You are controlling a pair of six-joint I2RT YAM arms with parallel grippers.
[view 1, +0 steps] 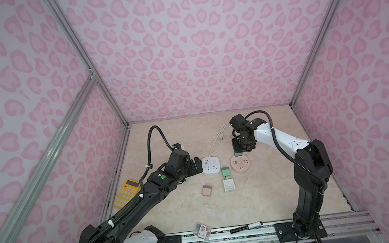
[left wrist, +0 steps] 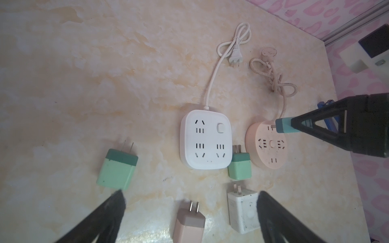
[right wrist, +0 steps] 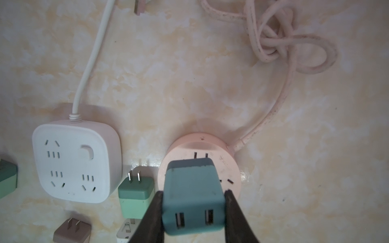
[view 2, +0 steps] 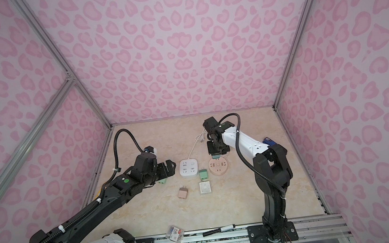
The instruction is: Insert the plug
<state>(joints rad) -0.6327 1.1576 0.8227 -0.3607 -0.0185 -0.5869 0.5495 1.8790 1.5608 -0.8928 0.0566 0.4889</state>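
My right gripper [right wrist: 192,192] is shut on a teal two-port plug [right wrist: 192,195], gripping its sides. It holds the plug over the far edge of the round pink socket strip [right wrist: 231,168], prongs pointing down at a two-slot outlet. The plug's body [left wrist: 284,125] stays a little above the socket face [left wrist: 267,147]; whether the prongs have entered I cannot tell. In both top views the right gripper [view 1: 237,152] [view 2: 215,155] hangs above the pink strip [view 1: 240,163] [view 2: 218,166]. My left gripper [left wrist: 190,194] [view 1: 196,165] is open and empty, left of the white square strip [view 1: 211,166].
Loose plugs lie near the strips: a green one [left wrist: 240,165] between them, another green one [left wrist: 116,169], a pinkish one [left wrist: 189,225] and a white one [left wrist: 242,210]. Both strips' cords trail toward the back. A yellow calculator [view 1: 127,192] lies left; a marker [view 1: 246,227] lies in front.
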